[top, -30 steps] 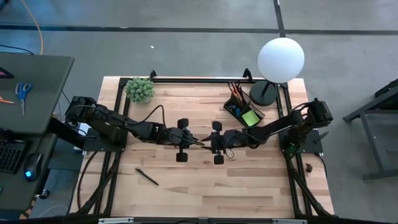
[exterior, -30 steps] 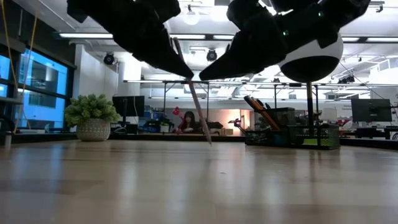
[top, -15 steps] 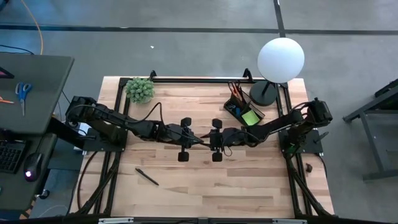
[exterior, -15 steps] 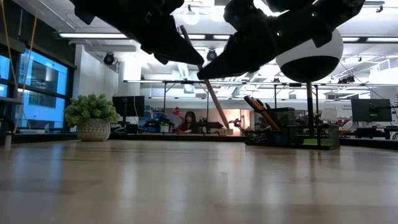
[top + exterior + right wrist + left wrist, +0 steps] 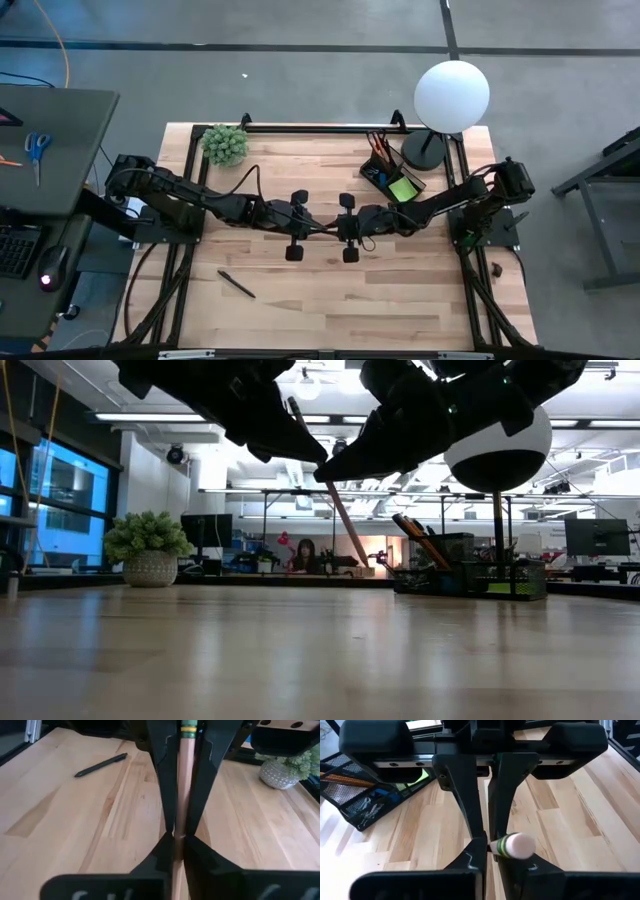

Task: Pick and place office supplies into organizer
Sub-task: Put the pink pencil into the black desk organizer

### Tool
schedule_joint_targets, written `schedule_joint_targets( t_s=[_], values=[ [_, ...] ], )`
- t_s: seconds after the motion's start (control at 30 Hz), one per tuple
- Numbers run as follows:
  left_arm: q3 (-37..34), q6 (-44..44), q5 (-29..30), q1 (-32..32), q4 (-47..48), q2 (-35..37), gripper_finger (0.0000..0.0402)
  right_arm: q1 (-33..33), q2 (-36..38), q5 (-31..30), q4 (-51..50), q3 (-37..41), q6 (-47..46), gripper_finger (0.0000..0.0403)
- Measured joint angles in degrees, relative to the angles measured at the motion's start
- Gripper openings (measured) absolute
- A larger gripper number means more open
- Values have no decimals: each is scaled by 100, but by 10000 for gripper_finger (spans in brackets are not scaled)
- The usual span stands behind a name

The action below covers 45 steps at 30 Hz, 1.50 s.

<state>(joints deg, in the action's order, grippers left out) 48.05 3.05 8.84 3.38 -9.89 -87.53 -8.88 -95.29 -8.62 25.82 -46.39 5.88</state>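
Wooden tabletop, mid-span: I have the left gripper (image 5: 308,222) and the right gripper (image 5: 332,226) meeting nose to nose above the boards, both clamped on one pencil (image 5: 340,525), which hangs tilted, clear of the table. Judged step: handover from left to right. The left jaws appear closed on the eraser end, though the view is tight. Next, I should release the left side before the right arm carries the pencil to the organizer (image 5: 392,178) beside the lamp (image 5: 451,97). One pen (image 5: 237,284) lies well apart, still to collect.
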Motion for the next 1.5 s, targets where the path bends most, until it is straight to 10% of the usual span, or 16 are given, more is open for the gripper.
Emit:
schedule_joint_targets(
  t_s=[0.97, 1.5],
  values=[
    [-41, -720, 575, 19, 1779, 1254, 122, 1232, 2492, -2085, -2569, 15, 608, 11],
    [-1393, -888, 342, 429, -617, 1207, 122, 3296, 3966, -1201, -735, 2122, 9, 10]
  ],
)
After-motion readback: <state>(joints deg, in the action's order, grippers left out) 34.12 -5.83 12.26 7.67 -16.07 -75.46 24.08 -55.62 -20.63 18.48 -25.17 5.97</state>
